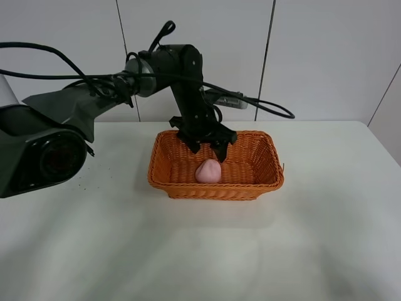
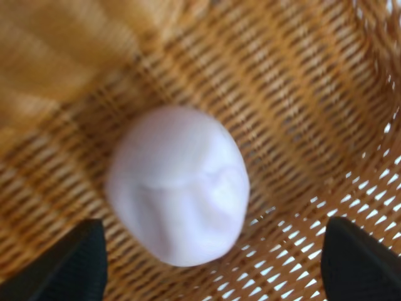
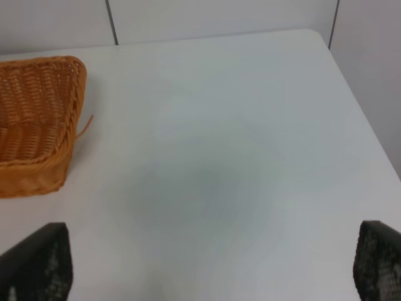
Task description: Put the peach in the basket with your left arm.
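Observation:
The pale pink peach [image 1: 208, 171] lies on the floor of the orange wicker basket [image 1: 268, 183], near its front wall. My left gripper [image 1: 208, 150] hangs open just above the peach, inside the basket's rim, and holds nothing. In the left wrist view the peach [image 2: 178, 185] rests on the basket's weave [image 2: 294, 94], free between my two spread black fingertips [image 2: 75, 263]. My right gripper [image 3: 210, 269] is open and empty over bare table, with the basket's corner [image 3: 37, 119] off to one side. The right arm does not show in the high view.
The basket stands at the middle back of the white table [image 1: 188, 251]. A white panelled wall [image 1: 326, 56] rises behind it. The left arm's black cables [image 1: 263, 106] trail over the back of the basket.

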Controlling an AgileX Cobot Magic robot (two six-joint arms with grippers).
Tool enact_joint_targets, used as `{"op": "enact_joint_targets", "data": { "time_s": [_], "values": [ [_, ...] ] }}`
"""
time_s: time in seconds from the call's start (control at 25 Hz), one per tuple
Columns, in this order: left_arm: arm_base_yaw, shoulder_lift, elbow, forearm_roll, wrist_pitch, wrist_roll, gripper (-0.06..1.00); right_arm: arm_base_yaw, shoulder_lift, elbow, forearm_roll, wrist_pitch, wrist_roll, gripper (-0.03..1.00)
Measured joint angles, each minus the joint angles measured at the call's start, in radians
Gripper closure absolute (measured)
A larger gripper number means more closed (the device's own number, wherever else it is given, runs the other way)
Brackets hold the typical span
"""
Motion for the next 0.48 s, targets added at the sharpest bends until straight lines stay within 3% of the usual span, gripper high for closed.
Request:
{"op": "enact_joint_targets", "data": {
  "time_s": [0.48],
  "values": [
    [0.105, -0.124, 0.000, 0.072, 0.001, -0.006, 0.13, 0.000, 0.000, 0.000, 0.000, 0.000, 0.000, 0.27]
  ]
}}
